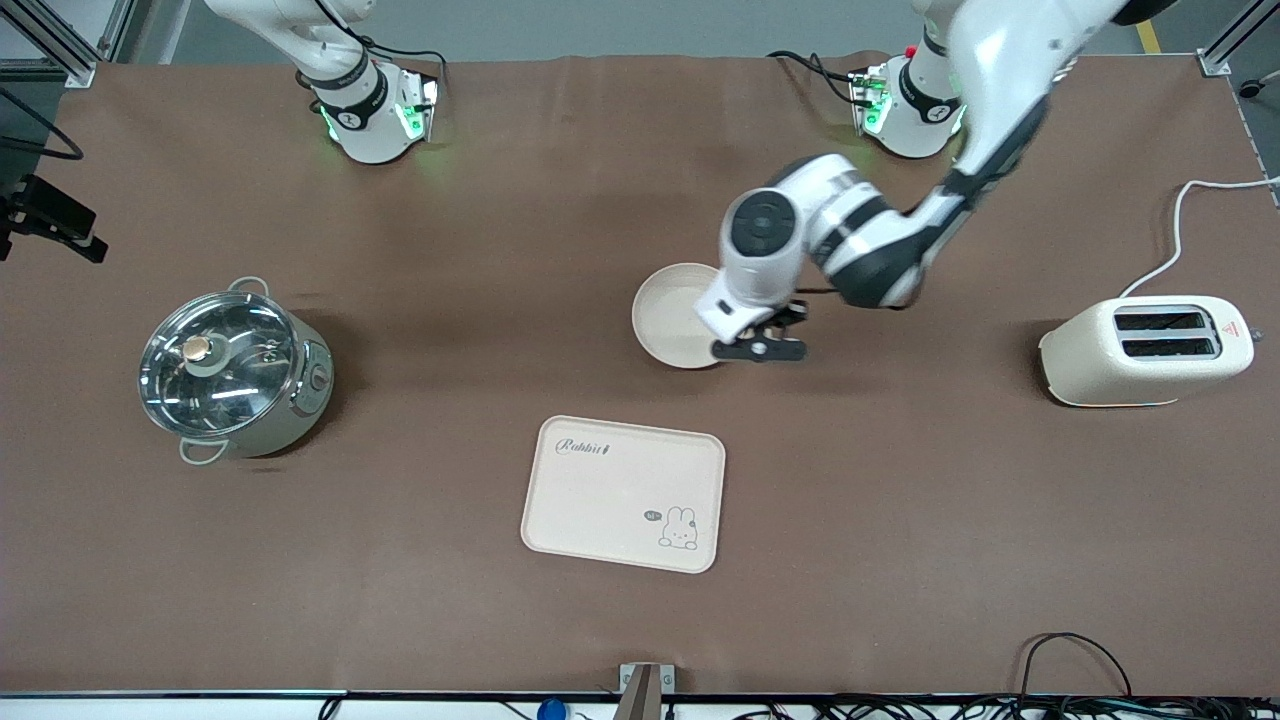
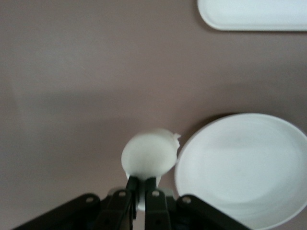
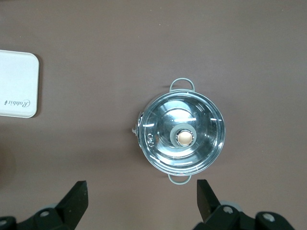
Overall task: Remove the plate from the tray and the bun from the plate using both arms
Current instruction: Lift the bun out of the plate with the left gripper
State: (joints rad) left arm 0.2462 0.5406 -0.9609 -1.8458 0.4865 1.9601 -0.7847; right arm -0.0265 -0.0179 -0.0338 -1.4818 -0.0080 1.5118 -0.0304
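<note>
A lidded steel pot stands at the right arm's end of the counter, where the right pincer waits high over it with its fingers spread wide and nothing between them. At mid-counter the tray, with its bunny drawing and "Rabbit" lettering, lies bare, nearest of the task's things to the front camera. The plate is already off it, resting flat on the brown counter farther from the front camera than the tray and apart from it. Over the plate's edge toward the left arm's end, the left pincer is clamped tight on the bun, which the left wrist view shows pinched at its lower edge between the fingertips, just beside the plate's rim and clear of the dish itself. A cream toaster sits at the left arm's end of the counter, its cord trailing off toward the edge.

The step in hand appears to be carrying the bun away from the plate and setting it down. Done well, that likely means moving it sideways to bare counter well apart from plate and tray, keeping the squeeze light since the dough looks soft and is held only by a narrow edge, then lowering until it rests before letting go, so it neither drops nor rolls back against the rim.
</note>
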